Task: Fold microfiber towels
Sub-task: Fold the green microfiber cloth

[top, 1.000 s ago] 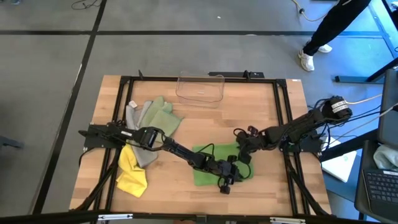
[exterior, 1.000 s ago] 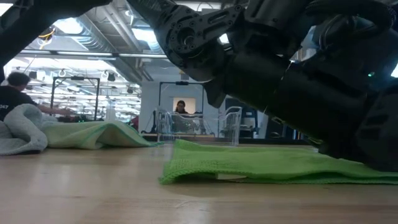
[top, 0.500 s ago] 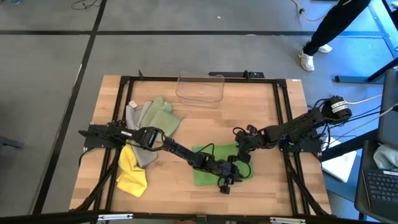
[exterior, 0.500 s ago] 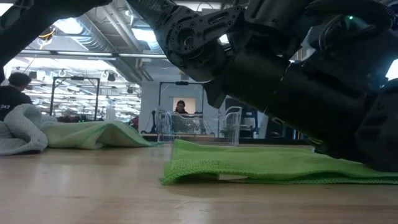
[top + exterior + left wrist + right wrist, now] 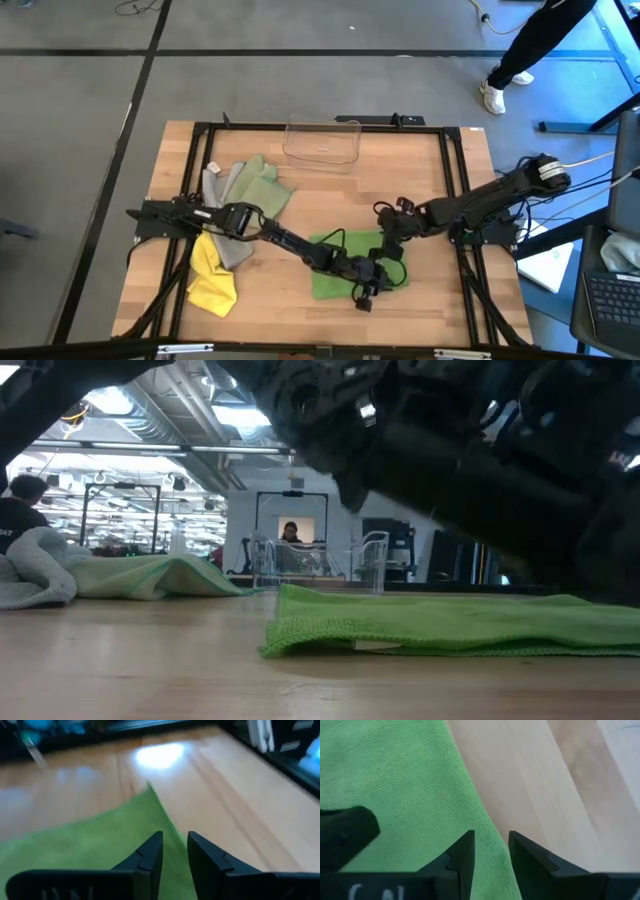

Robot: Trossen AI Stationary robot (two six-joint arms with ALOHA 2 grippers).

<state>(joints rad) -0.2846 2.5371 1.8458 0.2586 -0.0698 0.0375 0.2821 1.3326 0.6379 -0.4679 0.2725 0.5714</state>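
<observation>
Right now I am hovering both tools, left tool (image 5: 174,851) and right tool (image 5: 491,851), narrowly parted and empty, over the bright green towel (image 5: 345,262) lying near-centre on the table (image 5: 440,300); a shallow pinch could drag its fold askew.

Bright green towel flat on the table under a dark arm

Across the lower right of your frame the bright green towel (image 5: 450,628) lies folded on the wooden table (image 5: 140,670), its thick doubled edge facing you. Dark, blurred arm housing (image 5: 470,450) fills the upper right above it. At far left you see a grey towel (image 5: 35,570) bunched beside a pale sage green towel (image 5: 160,575). A clear plastic bin (image 5: 315,565) stands at centre behind the towel, a person (image 5: 291,532) beyond it.
</observation>
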